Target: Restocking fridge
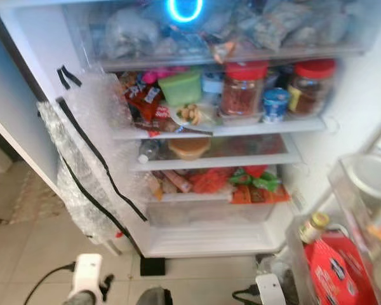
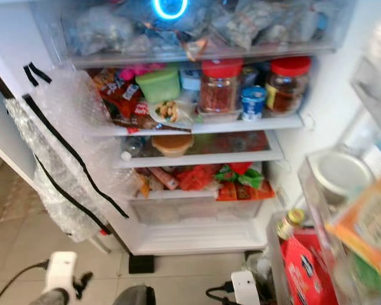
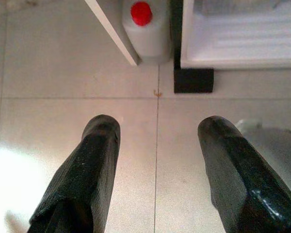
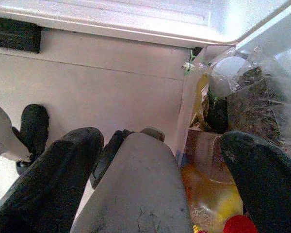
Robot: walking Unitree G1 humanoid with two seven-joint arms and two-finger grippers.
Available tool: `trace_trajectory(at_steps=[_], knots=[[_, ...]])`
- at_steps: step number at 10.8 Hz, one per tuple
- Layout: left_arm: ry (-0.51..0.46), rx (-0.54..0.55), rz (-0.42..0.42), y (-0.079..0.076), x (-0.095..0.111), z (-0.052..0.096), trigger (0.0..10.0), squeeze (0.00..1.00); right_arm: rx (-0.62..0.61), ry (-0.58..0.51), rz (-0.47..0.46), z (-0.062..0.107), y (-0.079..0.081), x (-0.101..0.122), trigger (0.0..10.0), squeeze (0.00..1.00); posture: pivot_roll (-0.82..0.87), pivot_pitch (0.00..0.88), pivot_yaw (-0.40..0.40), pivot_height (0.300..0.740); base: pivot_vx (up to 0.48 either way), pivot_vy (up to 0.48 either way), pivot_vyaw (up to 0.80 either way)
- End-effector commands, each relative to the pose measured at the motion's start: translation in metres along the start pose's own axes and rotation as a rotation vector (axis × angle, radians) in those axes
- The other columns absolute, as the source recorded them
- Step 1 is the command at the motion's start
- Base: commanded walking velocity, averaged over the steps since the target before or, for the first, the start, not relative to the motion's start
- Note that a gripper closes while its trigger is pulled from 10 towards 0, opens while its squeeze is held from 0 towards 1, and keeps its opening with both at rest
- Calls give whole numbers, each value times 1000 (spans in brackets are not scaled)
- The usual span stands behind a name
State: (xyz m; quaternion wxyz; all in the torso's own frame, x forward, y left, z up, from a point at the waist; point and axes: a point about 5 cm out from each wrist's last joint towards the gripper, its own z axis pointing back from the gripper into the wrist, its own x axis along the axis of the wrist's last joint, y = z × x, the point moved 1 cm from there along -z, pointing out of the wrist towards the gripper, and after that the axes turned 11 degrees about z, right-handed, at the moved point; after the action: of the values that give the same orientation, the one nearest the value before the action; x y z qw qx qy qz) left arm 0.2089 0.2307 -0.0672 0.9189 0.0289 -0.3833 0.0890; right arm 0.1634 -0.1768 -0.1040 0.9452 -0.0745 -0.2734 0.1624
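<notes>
The white fridge [image 1: 343, 159] stands open in front of the robot, and its shelves are already packed. Two glass jars with red lids [image 1: 244, 89] sit on a middle shelf beside a green plastic box [image 1: 181, 87]. Red and green snack packets [image 1: 241, 181] fill the shelf two levels below. The clear drawer at the bottom [image 1: 209, 213] looks like the emptiest spot.

Nothing is being carried. The left gripper [image 3: 155, 145] hangs low over the pale tiled floor [image 3: 63, 73], its fingers spread apart and empty. The right gripper [image 4: 160, 160] hangs low too, fingers wide apart with a grey object between them, not gripped.

So the restocking seems to have no item in hand right now. A red bag [image 1: 336, 270] sits in the door rack on the right, close by. Bubble wrap with black tape [image 1: 89, 159] sticks out on the left side, so the way in is narrow.
</notes>
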Motion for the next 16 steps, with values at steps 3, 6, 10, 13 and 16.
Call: trace_trajectory(at_steps=[3,6,10,13,16], knots=[[43,11,10,-4,-14,1,10000,0,31,57,19,3,8,-16,10000,0,27,48,58,670,0,382,0],[108,19,-30,0,-29,5,10000,0,36,50,8,3,11,-14,10000,0,24,26,65,670,0,379,0],[163,24,-24,3,-43,9,10000,0,35,51,-6,3,10,-15,10000,0,25,0,64,670,0,380,0],[197,48,-17,7,-53,13,10000,0,43,51,-9,3,13,-15,10000,0,16,0,68,670,0,379,0],[216,50,-13,9,-58,14,10000,0,42,65,-3,4,8,-21,10000,0,21,0,63,670,0,376,0]])
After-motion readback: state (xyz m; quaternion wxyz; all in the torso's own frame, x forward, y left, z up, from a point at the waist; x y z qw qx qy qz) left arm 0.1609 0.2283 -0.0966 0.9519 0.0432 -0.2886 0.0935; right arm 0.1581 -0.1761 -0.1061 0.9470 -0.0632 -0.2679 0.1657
